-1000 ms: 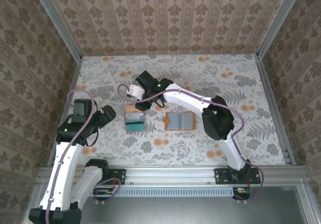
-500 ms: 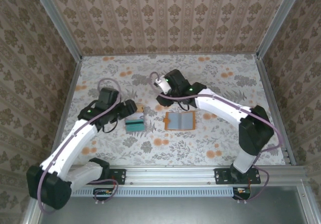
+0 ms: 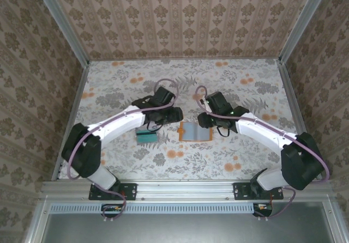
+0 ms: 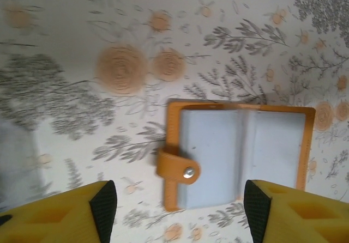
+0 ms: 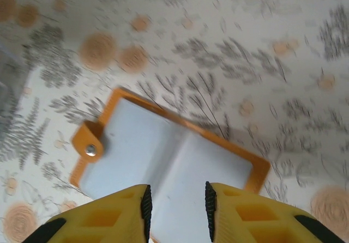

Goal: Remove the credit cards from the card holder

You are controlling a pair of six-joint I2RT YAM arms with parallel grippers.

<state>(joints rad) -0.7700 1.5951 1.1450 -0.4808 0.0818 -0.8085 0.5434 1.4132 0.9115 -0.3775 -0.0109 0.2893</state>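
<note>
Seeing card holder point(image 3: 195, 131) lying open flat mid-table point(image 3: 245, 150), pale grey-blue inside up, snap tab point(image 4: 178, 169) on one edge. Spotting credit cards point(image 3: 146, 135) stacked just beside it, not touching. Reading left gripper point(image 4: 180, 207) as jaws wide apart, empty, above tab side. Reading right gripper point(image 5: 178, 207) as jaws narrowly apart, nothing clamped, over holder's middle.

Nothing legible on my watch: no text, brand, number or sign. Card holder point(image 4: 240, 156): plain grey-blue pages, orange strap point(image 4: 173, 169) with unmarked snap. Cards point(image 3: 146, 135) at its nine o'clock: too small to read.
</note>
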